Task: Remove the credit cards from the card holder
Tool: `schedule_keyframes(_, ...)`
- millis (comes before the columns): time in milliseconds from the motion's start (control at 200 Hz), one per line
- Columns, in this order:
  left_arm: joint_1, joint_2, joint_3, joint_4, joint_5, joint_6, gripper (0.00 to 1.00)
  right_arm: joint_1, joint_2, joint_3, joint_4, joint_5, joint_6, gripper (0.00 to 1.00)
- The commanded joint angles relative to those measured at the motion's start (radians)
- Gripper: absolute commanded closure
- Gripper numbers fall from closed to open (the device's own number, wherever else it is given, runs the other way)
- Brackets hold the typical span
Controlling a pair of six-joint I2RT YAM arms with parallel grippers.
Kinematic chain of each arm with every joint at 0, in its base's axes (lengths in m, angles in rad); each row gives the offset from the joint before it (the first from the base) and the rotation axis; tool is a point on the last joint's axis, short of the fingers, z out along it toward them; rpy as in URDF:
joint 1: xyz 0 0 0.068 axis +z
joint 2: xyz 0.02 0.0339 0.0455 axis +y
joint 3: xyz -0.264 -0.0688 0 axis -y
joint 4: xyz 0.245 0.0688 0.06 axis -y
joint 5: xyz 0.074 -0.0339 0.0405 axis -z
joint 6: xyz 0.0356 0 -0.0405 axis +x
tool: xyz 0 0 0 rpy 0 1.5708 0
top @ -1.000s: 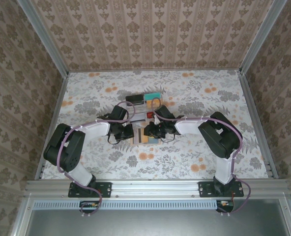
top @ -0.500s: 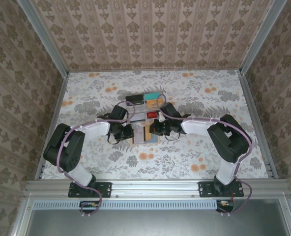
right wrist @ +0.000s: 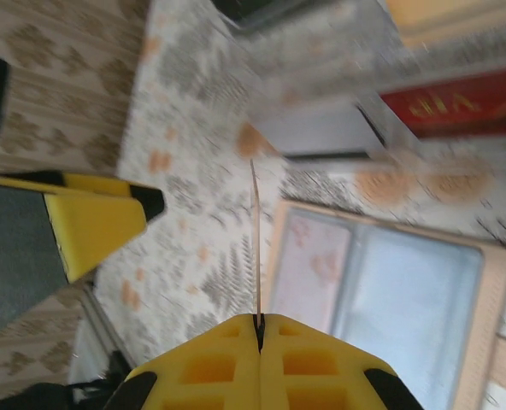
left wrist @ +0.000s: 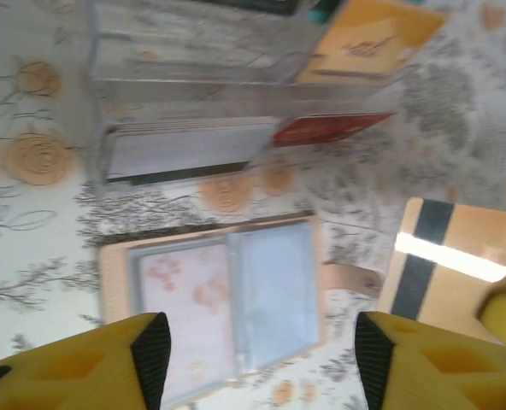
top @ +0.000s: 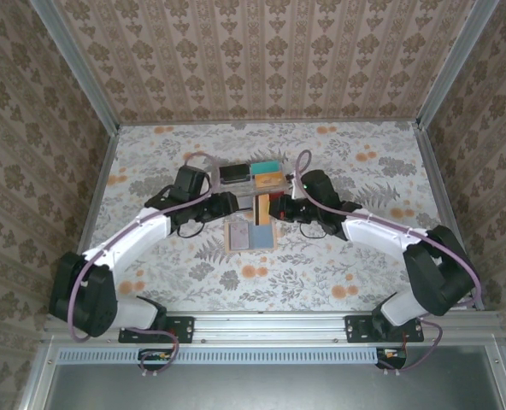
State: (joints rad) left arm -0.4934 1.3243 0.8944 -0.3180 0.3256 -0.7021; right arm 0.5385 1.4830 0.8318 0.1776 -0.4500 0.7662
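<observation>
Floral tabletop (top: 338,265) is bearing the card holder (top: 250,237), lying spread open; my left gripper (top: 230,205) is backing off it, jaws spreading wide, while my right gripper (top: 274,207) is pinching an orange card (top: 261,207), now lifted clear of the pockets

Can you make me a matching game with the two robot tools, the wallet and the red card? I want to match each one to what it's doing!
Things:
1. left tool
2. right tool
3. card holder
4. red card

States:
A. in the clear tray
B. open, holding nothing
C. lying spread open on the table
D. shut on the striped orange card

Pairs: 1-B; 2-D; 3-C; 4-A
</observation>
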Motion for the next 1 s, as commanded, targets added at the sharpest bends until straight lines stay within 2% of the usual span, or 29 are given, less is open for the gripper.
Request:
schedule_keyframes(0, 0.008, -0.059, 0.007, 0.072, 0.120, -0.062, 0.31, -0.011, -0.050, -0.045, 0.214, -0.021, 0.113, 1.00)
schedule_keyframes(255, 0.002, -0.137, -0.084, 0.371, 0.284, -0.293, 0.28, -0.017, -0.086, -0.052, 0.404, -0.003, 0.323, 1.00)
schedule_keyframes(415, -0.020, -0.142, -0.089, 0.469, 0.300, -0.374, 0.29, -0.019, -0.086, -0.040, 0.487, 0.003, 0.417, 1.00)
schedule_keyframes(500, -0.030, -0.137, -0.088, 0.522, 0.307, -0.417, 0.32, -0.019, -0.086, -0.028, 0.521, -0.001, 0.456, 1.00)
schedule_keyframes(525, -0.031, -0.134, -0.088, 0.545, 0.311, -0.436, 0.35, -0.019, -0.086, -0.028, 0.532, -0.001, 0.466, 1.00)
schedule_keyframes(615, -0.042, -0.125, -0.093, 0.632, 0.311, -0.511, 0.55, -0.019, -0.086, -0.027, 0.551, 0.009, 0.492, 1.00)
schedule_keyframes(710, -0.043, -0.127, -0.098, 0.668, 0.308, -0.556, 0.66, -0.021, -0.086, -0.028, 0.579, 0.017, 0.528, 1.00)
schedule_keyframes(835, -0.042, -0.130, -0.094, 0.667, 0.296, -0.553, 0.76, -0.023, -0.086, -0.014, 0.568, 0.006, 0.543, 1.00)
schedule_keyframes(995, -0.034, -0.124, -0.079, 0.603, 0.269, -0.491, 1.00, -0.029, -0.086, -0.014, 0.546, 0.005, 0.531, 1.00)
